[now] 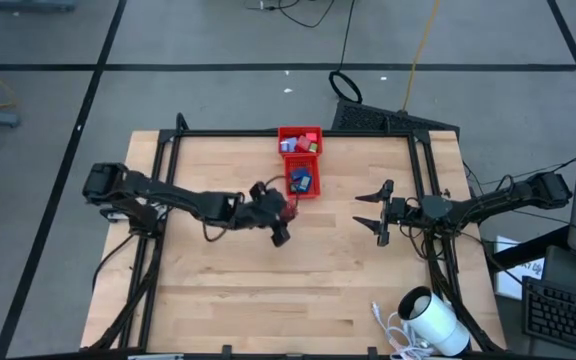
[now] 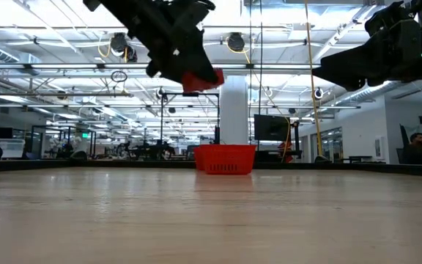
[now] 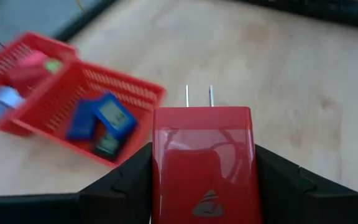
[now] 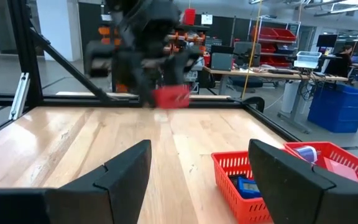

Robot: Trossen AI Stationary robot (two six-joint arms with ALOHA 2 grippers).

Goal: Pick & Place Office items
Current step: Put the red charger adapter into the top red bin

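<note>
High view: we hold the left claw (image 1: 286, 210) beside the red tray (image 1: 311, 187), for delivery. Low view: the red plug adapter (image 2: 201, 79) hangs above the counter (image 2: 211, 220). Left wrist view: claw clenched on its sides, prongs leading. Right wrist view: right claw (image 4: 197, 180) released, waiting

Bare table (image 1: 268, 290) lies open between both arms; red tray (image 1: 301, 160) blocks the far middle.

Glossy red plastic charger (image 3: 202, 163) (metal prongs), matt wood table (image 1: 298, 285), slotted plastic tray (image 3: 73, 99)
</note>
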